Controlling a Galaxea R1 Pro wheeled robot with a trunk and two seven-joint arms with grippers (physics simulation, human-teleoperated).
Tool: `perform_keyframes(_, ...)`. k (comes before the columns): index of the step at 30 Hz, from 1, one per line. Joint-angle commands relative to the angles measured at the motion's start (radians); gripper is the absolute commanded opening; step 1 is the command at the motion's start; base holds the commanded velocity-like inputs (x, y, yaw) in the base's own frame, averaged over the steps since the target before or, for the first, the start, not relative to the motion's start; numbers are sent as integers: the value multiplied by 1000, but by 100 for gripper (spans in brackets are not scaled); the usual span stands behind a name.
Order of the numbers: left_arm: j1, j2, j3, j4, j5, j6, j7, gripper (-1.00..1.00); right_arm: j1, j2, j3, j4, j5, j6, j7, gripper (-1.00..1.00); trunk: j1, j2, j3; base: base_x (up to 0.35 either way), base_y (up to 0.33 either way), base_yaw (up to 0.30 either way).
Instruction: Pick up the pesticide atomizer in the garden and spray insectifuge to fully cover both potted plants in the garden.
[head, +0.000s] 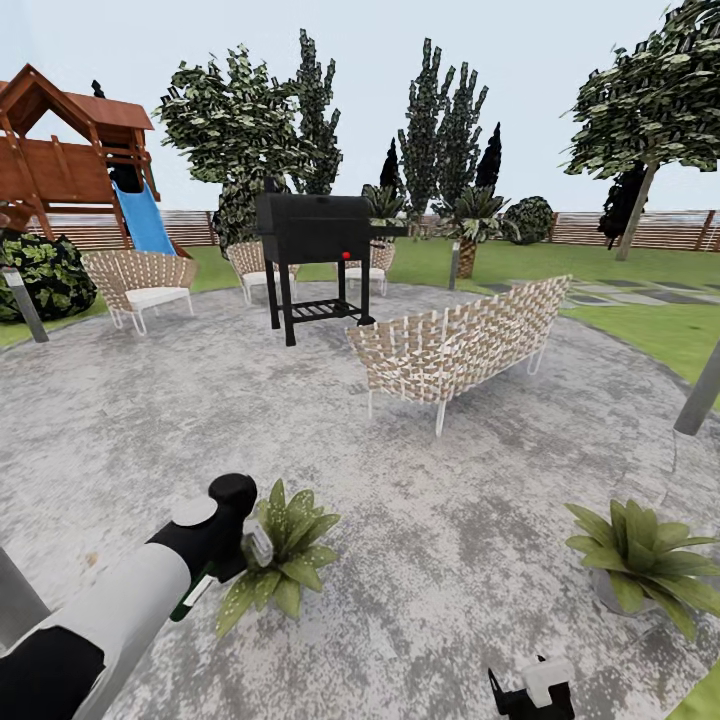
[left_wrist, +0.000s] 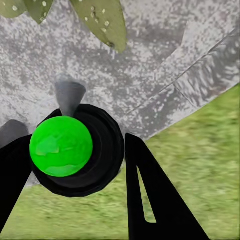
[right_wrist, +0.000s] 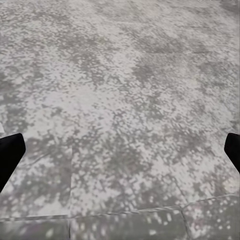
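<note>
**Desk:** While the robot faces the round stone patio (head: 200, 400) of the garden, what is its left arm doing?

**Photographer:** The left end effector (left_wrist: 75, 144) is pinching the pesticide atomizer (left_wrist: 61, 146), one finger on each side of the bottle. It holds it just beside the left potted plant (head: 280, 555), apparently so the spray can reach those speckled leaves. The plant's leaf tips also show in the left wrist view.

**Desk:** And further right?

**Photographer:** The right potted plant (head: 645, 555) sits well apart from the first, near the lawn's edge. Reaching it likely calls for a turn or a roll. The right end effector (head: 530, 690) hangs low with its fingers spread wide and nothing between them. It looks parked out of the spraying arm's way.

**Desk:** Counts?

**Photographer:** One atomizer and two potted plants. Behind them, from left to right, stand one wooden play tower with a blue slide (head: 145, 220), three woven chairs, one black grill (head: 315, 235) and one woven sofa (head: 460, 345). Whether either plant is coated cannot be told.
</note>
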Motion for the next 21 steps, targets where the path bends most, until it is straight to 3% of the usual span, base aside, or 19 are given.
perform_keyframes(1,-1,1,-5,-3,-10,9,-13,-100,-1,0,3,1,6,-2,-6,100,0,0,-1,0,0,0)
perform_keyframes(11,-14,1,0,-13,-16,15,-17,-100,-1,3,4,-1,6,-2,-6,100,0,0,-1,156,-105,2)
perform_keyframes(17,-12,-1,0,-13,-16,15,-17,-100,-1,6,4,0,6,-2,-6,100,0,0,-1,227,-186,191)
perform_keyframes(21,-11,-1,0,-13,-16,15,-16,-100,-1,6,4,0,6,-1,-6,100,0,0,-1,-30,-253,28)
